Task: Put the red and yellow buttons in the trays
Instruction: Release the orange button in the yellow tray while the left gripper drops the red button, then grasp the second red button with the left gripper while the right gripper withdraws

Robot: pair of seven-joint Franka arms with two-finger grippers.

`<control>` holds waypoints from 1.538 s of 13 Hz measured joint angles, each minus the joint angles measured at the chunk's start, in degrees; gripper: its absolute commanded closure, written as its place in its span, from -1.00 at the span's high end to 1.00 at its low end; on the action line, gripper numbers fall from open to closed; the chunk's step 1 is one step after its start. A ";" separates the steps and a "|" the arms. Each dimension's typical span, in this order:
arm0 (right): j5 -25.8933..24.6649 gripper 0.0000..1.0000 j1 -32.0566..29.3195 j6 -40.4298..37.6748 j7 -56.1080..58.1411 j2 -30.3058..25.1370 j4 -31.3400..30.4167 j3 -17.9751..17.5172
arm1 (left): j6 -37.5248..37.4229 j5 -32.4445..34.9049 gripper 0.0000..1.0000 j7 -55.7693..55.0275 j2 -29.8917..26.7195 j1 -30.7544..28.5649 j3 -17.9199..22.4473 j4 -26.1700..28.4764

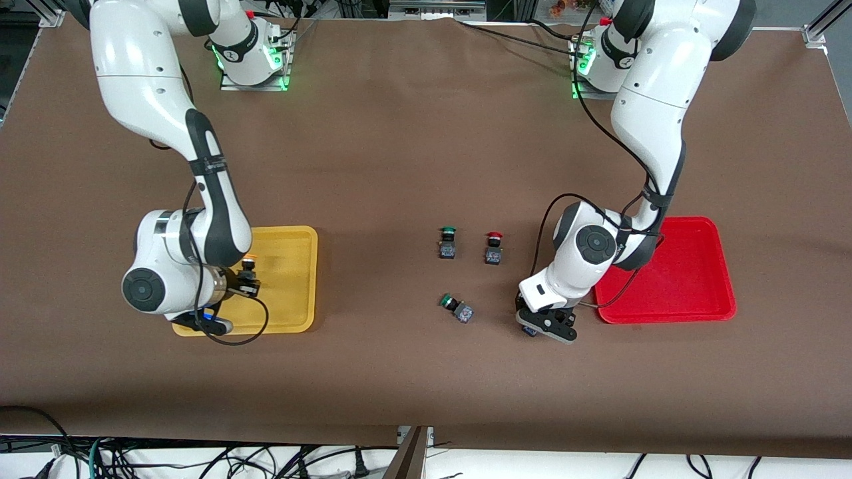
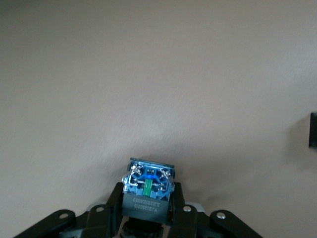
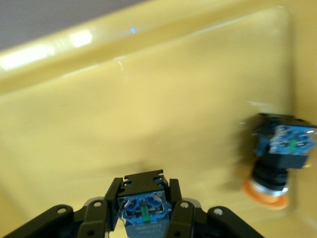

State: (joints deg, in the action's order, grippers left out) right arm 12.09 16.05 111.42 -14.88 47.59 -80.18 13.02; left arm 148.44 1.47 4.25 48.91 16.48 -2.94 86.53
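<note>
My right gripper (image 1: pixel 203 322) (image 3: pixel 143 198) is shut on a button with a blue underside (image 3: pixel 142 210); its cap is hidden. It hangs low over the yellow tray (image 1: pixel 293 279) (image 3: pixel 148 99). A yellow-capped button (image 1: pixel 248 266) (image 3: pixel 277 158) lies in that tray. My left gripper (image 1: pixel 542 326) (image 2: pixel 147 191) is shut on another button (image 2: pixel 147 186), cap hidden, over bare table beside the red tray (image 1: pixel 685 279), which has nothing in it. A red-capped button (image 1: pixel 493 247) stands on the table mid-way.
Two green-capped buttons sit on the table: one (image 1: pixel 448 243) beside the red-capped button, one (image 1: pixel 456 307) lying tipped nearer the front camera. A dark object (image 2: pixel 313 130) shows at the edge of the left wrist view. Brown table (image 1: pixel 399 146) spreads wide toward the bases.
</note>
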 measured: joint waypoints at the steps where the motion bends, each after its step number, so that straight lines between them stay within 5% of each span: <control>1: -0.09 1.00 -0.38 0.01 0.10 0.30 -0.50 -0.01 | -6.54 0.00 -1.00 0.00 -1.86 -0.14 0.19 -0.18; 4: -0.32 1.00 -0.41 0.08 0.39 0.58 -0.41 -0.10 | -30.96 0.09 -1.00 0.00 -9.89 -1.72 1.95 -0.51; 6: -0.84 1.00 -0.40 -0.78 1.59 -0.45 1.19 0.38 | -39.27 1.35 -1.00 2.78 -12.52 -5.19 2.79 0.18; 7: -1.46 1.00 -0.41 -3.00 2.76 -1.65 2.46 1.01 | -39.84 3.01 -0.66 5.97 -12.53 -7.12 2.92 0.92; 9: -2.85 1.00 -0.46 -10.09 6.79 -5.42 5.98 2.61 | -39.36 4.81 0.99 11.65 -11.06 -11.09 2.94 2.26; 14: -6.74 1.00 -0.47 -23.26 10.57 -19.64 9.41 3.68 | -36.22 4.53 1.00 10.48 -10.25 -12.01 -0.17 3.28; 17: -7.17 1.00 -0.47 -29.74 10.45 -26.59 9.41 3.55 | -36.17 4.03 1.00 -11.77 -13.08 -9.62 -8.34 2.50; 20: -7.38 1.00 -0.86 -33.15 10.28 -31.39 9.31 2.15 | -27.59 4.03 1.00 -33.97 -11.08 -0.37 -9.96 3.28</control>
State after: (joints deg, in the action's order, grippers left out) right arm 4.71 15.18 78.27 -4.61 16.20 -70.88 15.17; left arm 120.85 5.49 -29.72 37.82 16.11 -12.89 89.81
